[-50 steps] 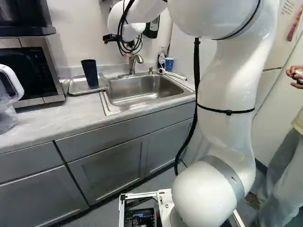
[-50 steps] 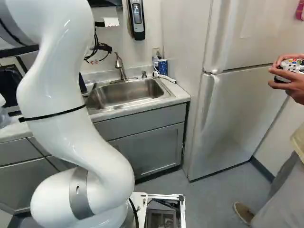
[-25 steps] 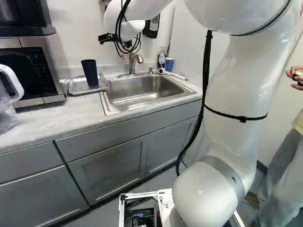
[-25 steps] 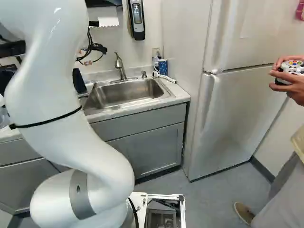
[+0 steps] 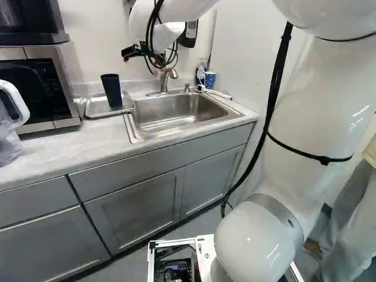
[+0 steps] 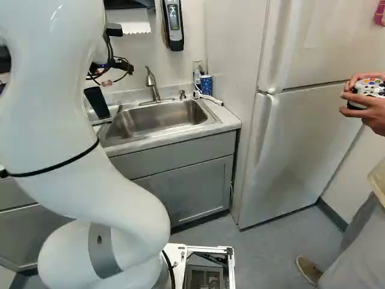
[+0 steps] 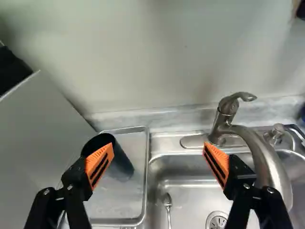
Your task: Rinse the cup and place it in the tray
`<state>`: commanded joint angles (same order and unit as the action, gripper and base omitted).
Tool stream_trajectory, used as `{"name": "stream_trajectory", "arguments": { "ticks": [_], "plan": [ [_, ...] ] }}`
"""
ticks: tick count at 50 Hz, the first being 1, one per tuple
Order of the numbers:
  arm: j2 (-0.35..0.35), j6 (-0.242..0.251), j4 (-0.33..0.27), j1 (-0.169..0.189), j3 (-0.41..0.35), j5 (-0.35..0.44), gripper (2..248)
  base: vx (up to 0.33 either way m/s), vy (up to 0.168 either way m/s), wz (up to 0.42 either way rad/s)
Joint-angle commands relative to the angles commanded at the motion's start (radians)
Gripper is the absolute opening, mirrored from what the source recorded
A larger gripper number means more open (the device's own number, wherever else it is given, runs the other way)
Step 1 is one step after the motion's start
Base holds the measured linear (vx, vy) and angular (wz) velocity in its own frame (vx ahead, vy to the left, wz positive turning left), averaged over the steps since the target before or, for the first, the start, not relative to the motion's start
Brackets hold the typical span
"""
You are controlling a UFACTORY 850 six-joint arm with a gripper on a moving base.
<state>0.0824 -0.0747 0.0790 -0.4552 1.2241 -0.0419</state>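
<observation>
In the right base view my gripper (image 6: 107, 82) hangs near the wall behind the tray side of the sink, its fingertips hard to make out. The wrist view shows the gripper (image 7: 158, 160) open, nothing between its orange pads. The dark cup (image 5: 111, 90) stands in the metal tray (image 5: 94, 109); in the wrist view the cup (image 7: 123, 164) is below and beyond one finger, partly covered by it. The tray (image 7: 144, 167) lies left of the sink (image 5: 176, 111) in the left base view. No water shows at the faucet (image 7: 267, 160), beside the other finger.
A spoon (image 7: 168, 202) lies in the sink. A microwave (image 5: 44, 88) and clear pitcher (image 5: 7, 138) are on the counter. A blue patterned cup (image 6: 206, 85) is behind the sink, by the fridge (image 6: 295, 138). A person's hands (image 6: 366, 105) hold a controller.
My arm's large links have swung right in the left base view and left in the right base view; the wrist has shifted slightly toward the tray. The base and the cup have stayed put.
</observation>
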Motion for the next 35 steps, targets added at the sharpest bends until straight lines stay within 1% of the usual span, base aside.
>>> {"name": "stream_trajectory", "arguments": {
  "ticks": [12, 35],
  "plan": [
    [-0.044, 0.0, 0.0, 0.013, -0.045, -0.057, 247, 0.0, 0.0, 0.0],
    [-0.113, 0.0, 0.0, 0.07, -0.115, -0.168, 247, 0.0, 0.0, 0.0]
  ]
}}
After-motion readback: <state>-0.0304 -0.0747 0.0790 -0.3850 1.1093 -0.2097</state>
